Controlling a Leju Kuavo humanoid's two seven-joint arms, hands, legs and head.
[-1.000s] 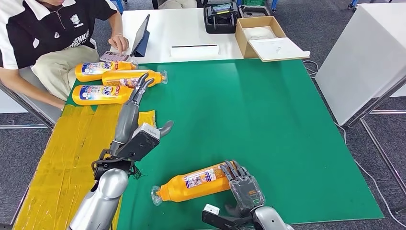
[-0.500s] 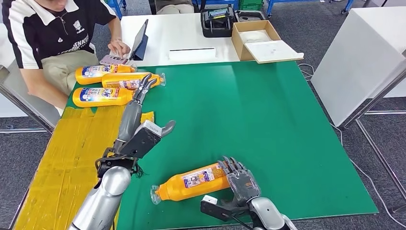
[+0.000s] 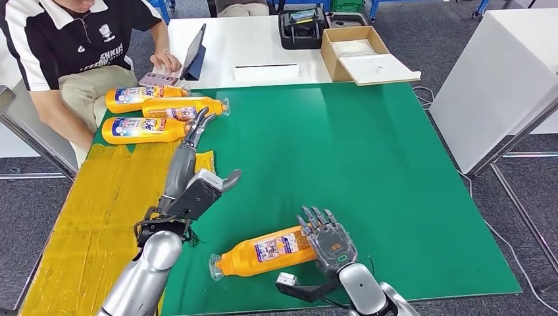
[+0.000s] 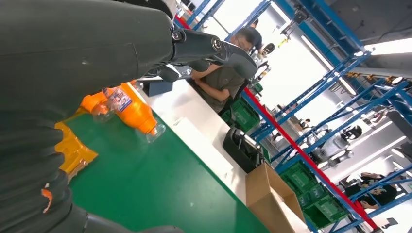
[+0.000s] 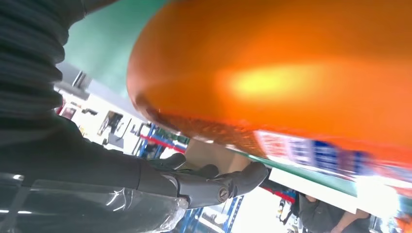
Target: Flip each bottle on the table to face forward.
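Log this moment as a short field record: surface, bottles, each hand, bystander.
surface: green mat with yellow taped strip
near bottle: orange plastic bottle lying on its side, clear cap toward robot's left
far bottles: three orange bottles lying together
right hand: at near bottle's base, fingers spread
left hand: extended toward far bottles
bystander: seated person

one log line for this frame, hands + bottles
left hand: open, fingertips in the air short of the three far-left bottles | right hand: open, at base of near bottle | near bottle: lying on green mat
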